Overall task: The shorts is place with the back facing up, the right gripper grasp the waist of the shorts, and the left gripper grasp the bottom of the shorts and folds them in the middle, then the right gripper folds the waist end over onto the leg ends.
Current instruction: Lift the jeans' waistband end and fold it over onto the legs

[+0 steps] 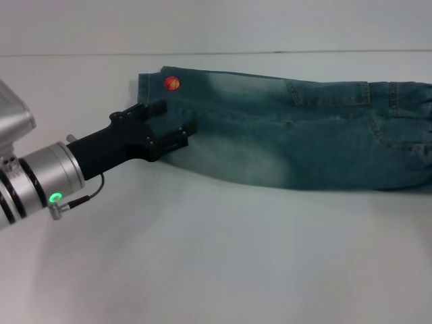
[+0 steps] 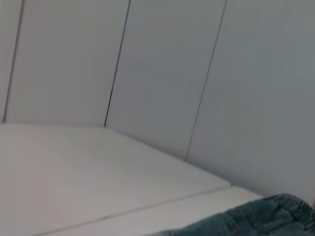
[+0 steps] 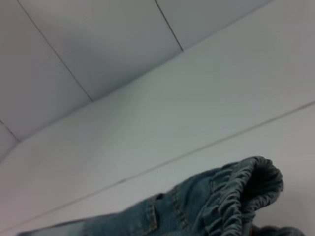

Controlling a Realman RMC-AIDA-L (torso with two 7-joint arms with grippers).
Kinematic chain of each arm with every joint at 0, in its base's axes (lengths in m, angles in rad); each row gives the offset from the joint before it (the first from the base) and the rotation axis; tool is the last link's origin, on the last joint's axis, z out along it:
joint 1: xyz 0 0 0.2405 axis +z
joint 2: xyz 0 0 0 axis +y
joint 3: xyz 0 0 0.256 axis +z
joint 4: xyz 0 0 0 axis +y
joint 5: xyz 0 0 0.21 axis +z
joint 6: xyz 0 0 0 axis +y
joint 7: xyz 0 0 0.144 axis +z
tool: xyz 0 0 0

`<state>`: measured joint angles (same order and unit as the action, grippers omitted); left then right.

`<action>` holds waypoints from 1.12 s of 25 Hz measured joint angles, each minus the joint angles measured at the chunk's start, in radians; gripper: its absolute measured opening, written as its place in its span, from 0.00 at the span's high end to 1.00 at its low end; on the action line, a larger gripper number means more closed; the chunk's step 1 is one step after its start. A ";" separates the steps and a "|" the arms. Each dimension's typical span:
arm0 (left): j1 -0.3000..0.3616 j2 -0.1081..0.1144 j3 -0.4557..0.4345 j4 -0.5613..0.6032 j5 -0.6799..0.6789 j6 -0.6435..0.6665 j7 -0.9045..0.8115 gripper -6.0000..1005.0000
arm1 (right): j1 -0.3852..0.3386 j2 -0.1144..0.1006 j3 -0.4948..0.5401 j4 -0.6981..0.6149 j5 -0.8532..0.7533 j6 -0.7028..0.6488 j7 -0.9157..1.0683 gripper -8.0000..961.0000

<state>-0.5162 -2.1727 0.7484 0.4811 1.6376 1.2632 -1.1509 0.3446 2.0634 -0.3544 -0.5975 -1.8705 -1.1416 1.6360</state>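
Note:
The blue-green denim shorts [image 1: 290, 135] lie on the white table, folded along their length, back pocket up. The elastic waist [image 1: 418, 128] reaches the right edge of the head view and shows up close as gathered cloth [image 3: 246, 187] in the right wrist view. The leg ends [image 1: 152, 94] point left, marked by the orange ball print [image 1: 172, 83]. My left gripper [image 1: 177, 116], a black claw on a silver wrist, hovers at the bottom hem with its fingers apart and nothing between them. The right gripper is out of view. A strip of denim [image 2: 256, 221] shows in the left wrist view.
The white table [image 1: 216, 256] spreads in front of the shorts and to the left. A pale panelled wall [image 2: 197, 73] rises behind the table's far edge.

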 joint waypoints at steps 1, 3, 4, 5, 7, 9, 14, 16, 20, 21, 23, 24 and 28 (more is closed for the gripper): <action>-0.001 -0.001 0.001 -0.022 -0.021 0.002 0.030 0.19 | -0.007 0.000 0.017 -0.006 0.001 -0.028 0.000 0.86; -0.011 -0.002 0.002 -0.094 -0.082 0.006 0.129 0.19 | -0.020 -0.001 0.047 -0.012 0.004 -0.080 0.004 0.87; -0.020 -0.002 0.001 -0.139 -0.115 0.007 0.183 0.19 | -0.026 -0.003 0.057 -0.013 0.006 -0.106 0.010 0.88; -0.031 -0.002 -0.002 -0.186 -0.157 0.008 0.236 0.21 | -0.034 -0.008 0.064 -0.015 0.007 -0.133 0.019 0.89; -0.056 -0.003 -0.008 -0.300 -0.257 0.018 0.362 0.24 | -0.048 -0.012 0.068 -0.024 0.006 -0.167 0.040 0.89; -0.084 -0.003 -0.011 -0.413 -0.347 0.037 0.493 0.27 | -0.067 -0.012 0.065 -0.042 0.004 -0.203 0.066 0.89; -0.201 -0.002 -0.143 -0.736 -0.434 0.029 0.957 0.44 | -0.103 -0.017 0.059 -0.052 0.000 -0.325 0.094 0.89; -0.229 -0.003 -0.237 -0.808 -0.406 -0.029 1.086 0.48 | -0.120 -0.020 0.061 -0.056 -0.006 -0.379 0.100 0.89; -0.241 -0.002 -0.406 -0.855 -0.295 -0.130 1.205 0.48 | -0.159 -0.017 0.073 -0.076 -0.011 -0.452 0.110 0.88; -0.242 -0.002 -0.447 -0.857 -0.262 -0.155 1.221 0.48 | -0.167 -0.018 0.080 -0.078 -0.011 -0.471 0.112 0.88; -0.241 -0.002 -0.513 -0.859 -0.202 -0.209 1.253 0.48 | -0.182 -0.021 0.108 -0.082 -0.011 -0.537 0.117 0.89; -0.241 -0.002 -0.541 -0.859 -0.174 -0.240 1.271 0.48 | -0.189 -0.023 0.125 -0.086 -0.011 -0.579 0.117 0.89; -0.245 -0.002 -0.606 -0.858 -0.084 -0.328 1.312 0.48 | -0.211 -0.026 0.187 -0.104 -0.012 -0.702 0.122 0.89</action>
<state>-0.7616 -2.1752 0.1421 -0.3772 1.5536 0.9352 0.1613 0.1339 2.0370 -0.1679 -0.7012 -1.8826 -1.8433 1.7584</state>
